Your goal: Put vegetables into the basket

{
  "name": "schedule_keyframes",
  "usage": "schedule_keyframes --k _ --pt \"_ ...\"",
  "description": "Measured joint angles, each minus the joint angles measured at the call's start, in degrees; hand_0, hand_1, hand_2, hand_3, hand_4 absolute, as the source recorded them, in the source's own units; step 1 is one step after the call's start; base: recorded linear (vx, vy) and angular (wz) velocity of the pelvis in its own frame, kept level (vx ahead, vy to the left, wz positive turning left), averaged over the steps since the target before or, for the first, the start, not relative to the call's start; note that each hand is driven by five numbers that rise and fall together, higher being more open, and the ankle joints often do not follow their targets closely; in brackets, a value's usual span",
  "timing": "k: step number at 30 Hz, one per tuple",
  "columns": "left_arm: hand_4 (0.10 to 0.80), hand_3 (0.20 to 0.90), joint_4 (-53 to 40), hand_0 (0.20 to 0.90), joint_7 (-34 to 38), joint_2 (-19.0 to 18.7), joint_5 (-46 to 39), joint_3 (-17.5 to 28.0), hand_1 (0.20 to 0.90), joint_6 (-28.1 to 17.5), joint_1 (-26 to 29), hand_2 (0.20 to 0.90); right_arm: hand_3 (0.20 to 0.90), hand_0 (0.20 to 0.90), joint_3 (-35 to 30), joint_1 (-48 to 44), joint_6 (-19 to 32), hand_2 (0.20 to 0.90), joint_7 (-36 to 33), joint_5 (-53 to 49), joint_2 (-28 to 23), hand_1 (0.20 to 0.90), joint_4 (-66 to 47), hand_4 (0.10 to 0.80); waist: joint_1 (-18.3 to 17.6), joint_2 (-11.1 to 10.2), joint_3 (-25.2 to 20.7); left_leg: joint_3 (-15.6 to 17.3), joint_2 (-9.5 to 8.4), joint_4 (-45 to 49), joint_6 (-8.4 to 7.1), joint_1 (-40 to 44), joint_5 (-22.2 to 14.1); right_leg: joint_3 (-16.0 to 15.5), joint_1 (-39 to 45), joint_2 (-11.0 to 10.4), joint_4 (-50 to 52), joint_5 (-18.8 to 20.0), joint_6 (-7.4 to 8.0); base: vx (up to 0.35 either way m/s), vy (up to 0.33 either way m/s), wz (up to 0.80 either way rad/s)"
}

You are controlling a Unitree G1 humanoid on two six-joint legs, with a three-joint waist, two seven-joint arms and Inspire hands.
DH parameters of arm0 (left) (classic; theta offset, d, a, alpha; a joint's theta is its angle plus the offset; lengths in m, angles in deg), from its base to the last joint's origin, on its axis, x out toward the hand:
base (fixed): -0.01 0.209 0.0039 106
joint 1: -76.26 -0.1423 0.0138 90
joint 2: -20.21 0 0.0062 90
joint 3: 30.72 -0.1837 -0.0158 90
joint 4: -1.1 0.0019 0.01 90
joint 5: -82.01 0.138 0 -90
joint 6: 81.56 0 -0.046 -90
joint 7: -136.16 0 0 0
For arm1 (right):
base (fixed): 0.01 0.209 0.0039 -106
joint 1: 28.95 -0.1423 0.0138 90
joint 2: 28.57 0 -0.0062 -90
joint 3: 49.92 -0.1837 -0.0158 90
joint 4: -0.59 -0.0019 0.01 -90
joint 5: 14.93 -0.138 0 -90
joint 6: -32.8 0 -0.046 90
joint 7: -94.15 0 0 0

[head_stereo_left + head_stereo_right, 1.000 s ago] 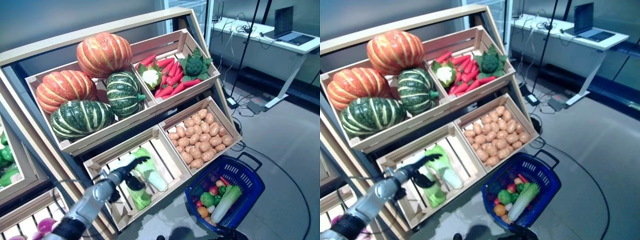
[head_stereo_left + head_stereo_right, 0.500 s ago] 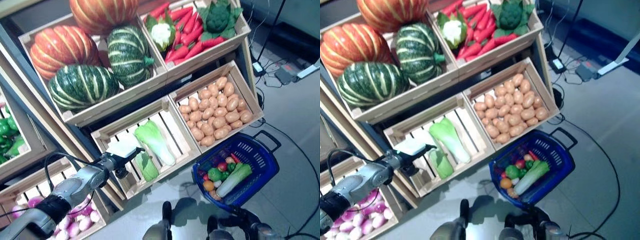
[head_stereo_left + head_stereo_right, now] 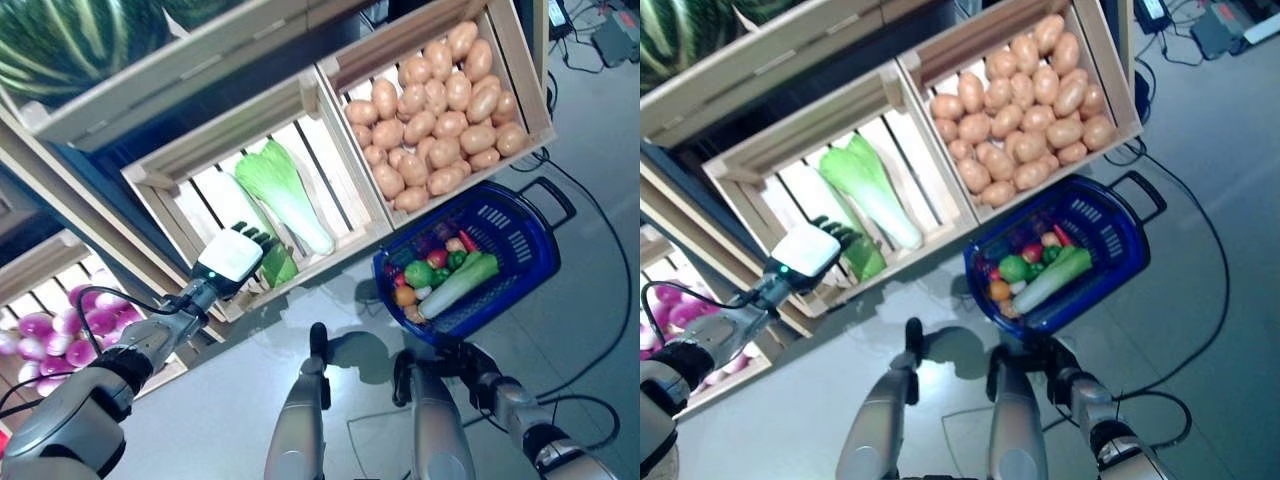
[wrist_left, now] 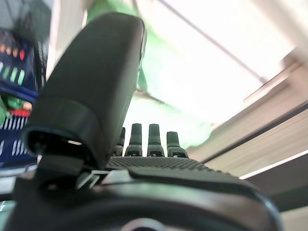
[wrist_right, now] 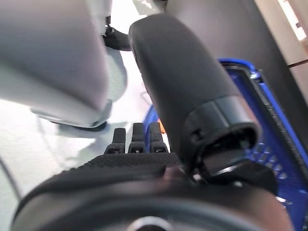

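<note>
The blue basket (image 3: 520,225) stands on the floor to the right of the wooden stand. It holds a long pale green vegetable (image 3: 455,285), a green pepper (image 3: 418,273), and small red and orange ones. My left hand (image 3: 235,255) is at the front of the slatted crate, its straight fingers (image 3: 260,238) against a small green leafy vegetable (image 3: 282,266). A larger leafy one (image 3: 285,195) lies just behind. In the left wrist view the green vegetable (image 4: 168,115) lies just past the open fingers. My right hand (image 3: 468,362) is open, low beside the basket's near rim (image 5: 262,110).
The wooden stand (image 3: 100,190) with its slatted crates fills the left and top. One full crate (image 3: 520,90) overhangs the basket's far side. Grey floor (image 3: 590,330) lies right of the basket.
The camera has tilted down, so the whole scene has shifted up. My left hand has moved down to the small green vegetable. My right hand now shows by the basket.
</note>
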Motion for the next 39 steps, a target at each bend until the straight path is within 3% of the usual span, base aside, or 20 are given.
schedule_keyframes --k 9,18,35,39 --pt "0.800 0.900 5.3 0.900 9.8 0.5 3.7 0.0 0.900 2.7 7.4 0.900 0.900 0.900 -0.1 -2.3 0.1 0.900 -0.7 -4.3 -1.3 0.900 -4.5 0.800 -0.4 -1.7 1.3 0.3 0.45 10.7 -0.25 -10.4 -2.5 0.2 -9.1 -1.0 8.8 -2.2 -0.88 -0.033 0.036 0.04" --pt "0.800 0.900 5.9 0.900 9.0 -0.1 4.9 -0.1 0.900 4.8 7.4 0.900 0.900 0.900 -1.5 -2.2 0.1 0.900 -0.8 -7.0 -4.5 0.900 -8.4 0.800 -0.5 -2.2 1.5 0.4 0.35 15.9 0.03 -17.6 -3.6 1.2 -16.0 -1.3 13.1 -3.2 -0.78 0.013 0.059 0.00" --pt "0.800 0.900 3.0 0.900 1.6 -4.2 8.0 -0.2 0.900 4.9 7.4 0.900 0.900 0.900 -2.6 -1.9 0.1 0.900 -0.9 -8.9 -6.8 0.900 -11.0 0.800 -0.8 -2.7 1.4 0.4 -0.24 17.7 0.52 -22.5 -4.0 1.2 -20.5 -2.3 14.1 -3.1 -0.51 0.001 0.006 0.02" --pt "0.800 0.900 2.9 0.900 2.6 -4.6 8.0 -0.2 0.900 5.8 7.5 0.900 0.900 0.900 -2.6 -2.3 0.1 0.900 -0.9 -8.9 -7.0 0.900 -11.5 0.800 -1.1 -2.7 1.4 0.4 -0.27 18.4 0.69 -24.0 -4.1 1.4 -21.8 -2.4 14.5 -3.3 -0.28 -0.017 0.047 -0.01"
